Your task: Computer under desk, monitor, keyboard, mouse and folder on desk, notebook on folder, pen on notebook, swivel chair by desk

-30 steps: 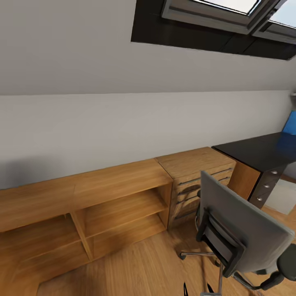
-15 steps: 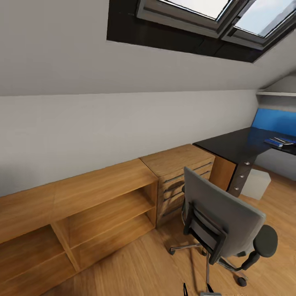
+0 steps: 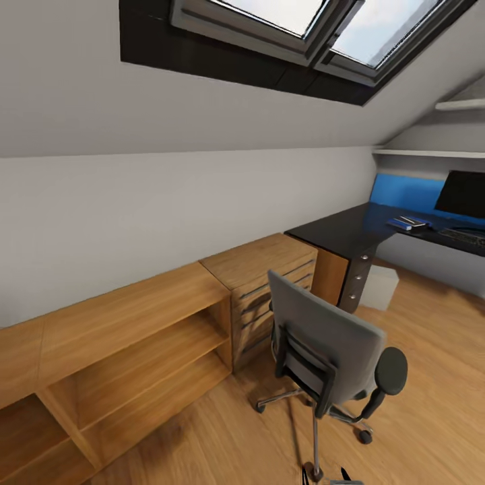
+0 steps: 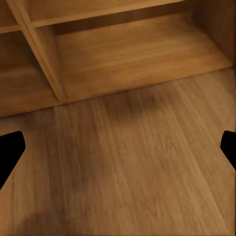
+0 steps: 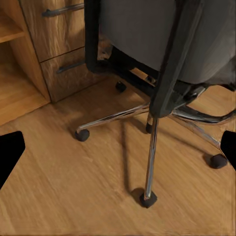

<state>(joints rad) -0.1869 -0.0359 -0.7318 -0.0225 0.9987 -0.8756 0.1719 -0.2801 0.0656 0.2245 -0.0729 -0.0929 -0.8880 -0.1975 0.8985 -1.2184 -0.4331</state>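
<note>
The swivel chair [image 3: 330, 353] stands on the wooden floor [image 3: 431, 417] with its tall grey back toward the camera, in front of the wooden chest [image 3: 263, 283] with bar handles and apart from the desk [image 3: 343, 232], whose black top runs off along the far wall. From behind, the seat is hidden, so whether anything lies on it cannot be told.

On the desk, the monitor [image 3: 463, 194] stands upright near the blue panel [image 3: 404, 192] at the wall. In front of it lies something flat and dark that is probably the keyboard [image 3: 461, 234], and beside that a small blue-and-white stack [image 3: 406, 223] — possibly the folder with something on top, though it is too small to be sure. A light-grey box, the computer [image 3: 380, 286], sits on the floor beside the drawers [image 3: 357, 279], by the desk's open underside.

Judging from this, the monitor and computer look to be in place and the desk-top items may be largely arranged; the chair is not yet next to the desk, which seems the main step left.

In the left wrist view the left gripper [image 4: 118, 152] has its jaws spread wide over bare floor near the open shelf unit [image 4: 49, 49], holding nothing. The right gripper [image 5: 118, 152] is likewise wide open and empty, facing the chair's chrome base [image 5: 152, 123] without touching it.
</note>
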